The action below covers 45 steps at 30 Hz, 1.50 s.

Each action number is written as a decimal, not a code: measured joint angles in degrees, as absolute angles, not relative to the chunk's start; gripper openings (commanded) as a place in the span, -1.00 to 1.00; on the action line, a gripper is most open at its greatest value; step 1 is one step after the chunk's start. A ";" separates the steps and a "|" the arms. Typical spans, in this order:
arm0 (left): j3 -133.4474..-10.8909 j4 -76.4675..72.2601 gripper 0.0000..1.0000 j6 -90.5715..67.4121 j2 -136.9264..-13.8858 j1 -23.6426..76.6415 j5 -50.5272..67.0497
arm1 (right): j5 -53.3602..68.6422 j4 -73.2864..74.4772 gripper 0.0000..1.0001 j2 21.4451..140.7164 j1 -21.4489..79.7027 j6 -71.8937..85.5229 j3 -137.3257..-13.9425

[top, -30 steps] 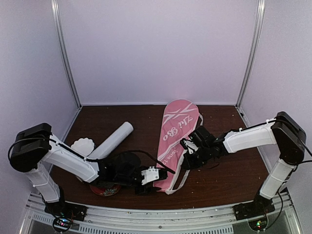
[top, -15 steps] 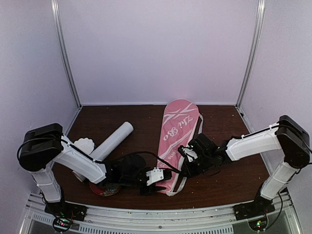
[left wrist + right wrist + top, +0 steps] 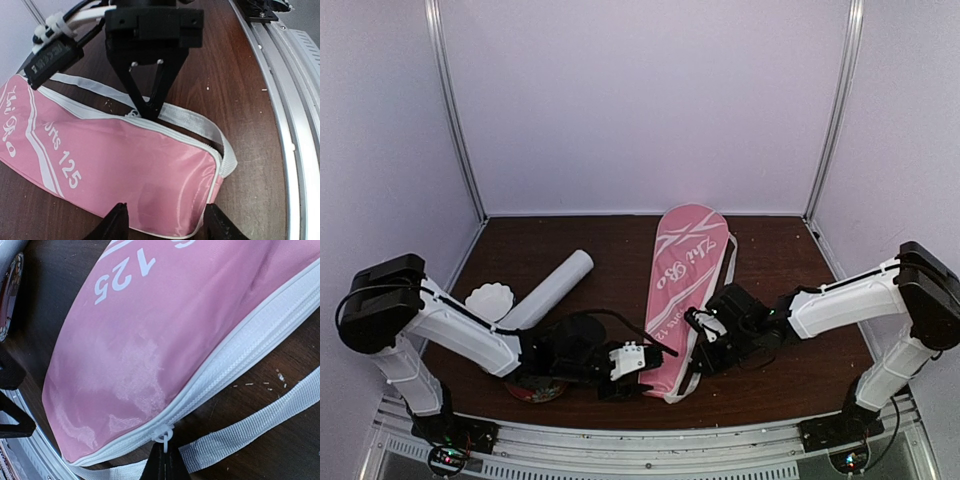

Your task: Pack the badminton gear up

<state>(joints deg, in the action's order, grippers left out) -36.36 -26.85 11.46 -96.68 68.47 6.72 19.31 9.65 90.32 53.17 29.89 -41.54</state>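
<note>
The long pink bag (image 3: 682, 280) with white lettering lies lengthwise on the table, narrow end near. My right gripper (image 3: 693, 358) is at the bag's right edge near that end. In the right wrist view it (image 3: 165, 462) is shut on the white zipper pull (image 3: 164, 436). My left gripper (image 3: 642, 374) is open at the bag's near end. In the left wrist view its fingertips (image 3: 117, 223) straddle the pink bag (image 3: 115, 165), and the right gripper (image 3: 150, 107) shows beyond. The long white tube (image 3: 550, 288) lies left of the bag. Racquets and shuttlecocks are not in view.
A white scalloped bowl (image 3: 488, 300) sits at the left by the tube. A red floral plate (image 3: 535, 391) lies under my left arm near the front edge. The bag's white strap (image 3: 250, 427) trails on the table beside the zipper. A metal rail (image 3: 295, 125) runs along the front edge.
My right gripper has slid along the bag's right edge towards its near end, still holding the zipper pull. The left gripper has stayed at the bag's near end, shifting only slightly.
</note>
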 measured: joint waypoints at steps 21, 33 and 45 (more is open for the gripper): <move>-38.00 -31.20 0.07 13.34 -103.15 70.76 2.02 | 19.70 8.43 -1.00 89.34 53.45 28.93 -40.42; -39.62 -32.69 0.01 8.69 -105.14 71.96 -3.07 | 18.00 5.48 -1.00 86.74 60.88 32.53 -37.71; -39.88 -34.48 -0.03 6.02 -106.19 72.23 -4.10 | 17.63 -2.42 -1.00 83.02 65.82 41.28 -31.53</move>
<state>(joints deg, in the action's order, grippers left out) -39.88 -34.48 6.02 -106.19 72.23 -4.10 17.63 -2.42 83.02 65.82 41.28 -31.53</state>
